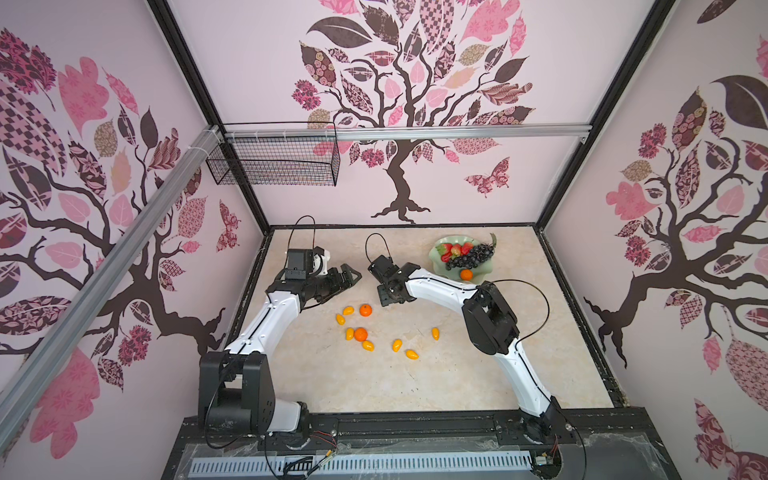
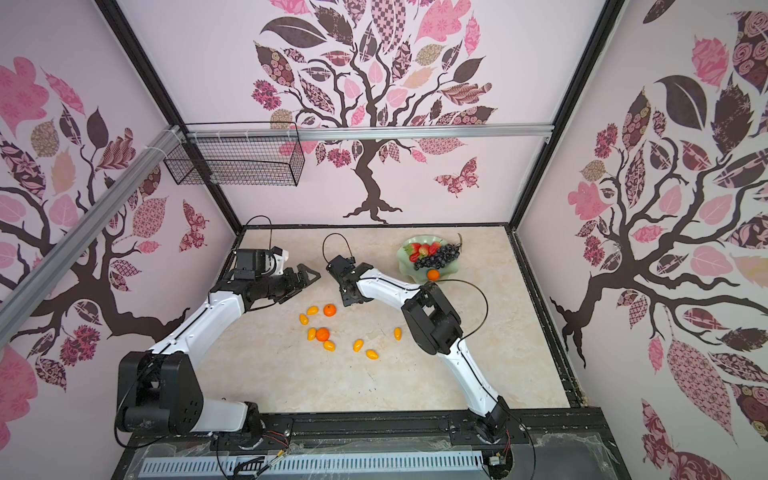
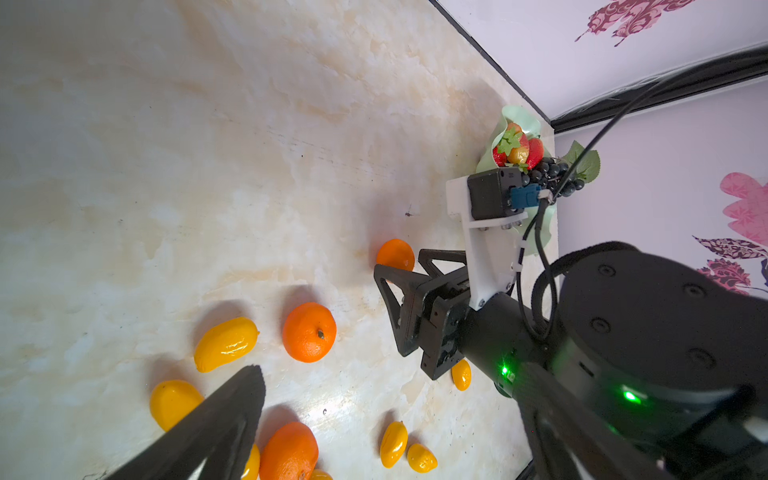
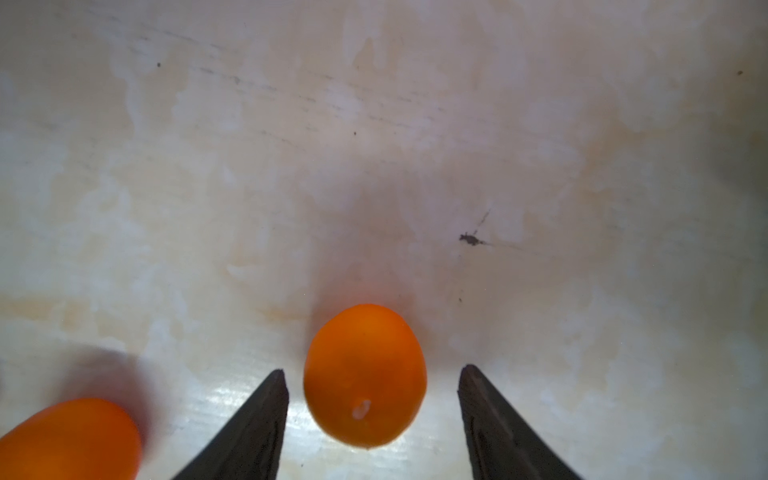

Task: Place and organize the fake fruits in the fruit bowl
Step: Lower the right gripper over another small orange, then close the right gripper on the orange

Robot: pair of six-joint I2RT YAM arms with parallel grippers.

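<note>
The fruit bowl (image 1: 438, 254) (image 2: 406, 266) stands at the back right and holds strawberries (image 1: 455, 249), the grape bunch (image 1: 471, 257) and a tangerine (image 1: 466, 274). Two tangerines (image 1: 365, 310) (image 1: 360, 334) and several kumquats (image 1: 397, 345) lie loose mid-table. My right gripper (image 4: 374, 370) (image 1: 387, 296) points down over another tangerine (image 4: 365, 376) (image 3: 395, 254). That fruit sits on the table between its open fingers (image 4: 257, 419), with a gap on each side. My left gripper (image 1: 353, 275) (image 3: 390, 386) hovers open and empty left of it.
A black wire basket (image 1: 276, 160) hangs on the back wall at the left. Black frame edges (image 1: 577, 316) bound the marble tabletop (image 1: 415, 386). The right arm's elbow (image 1: 490, 320) rises beside the bowl.
</note>
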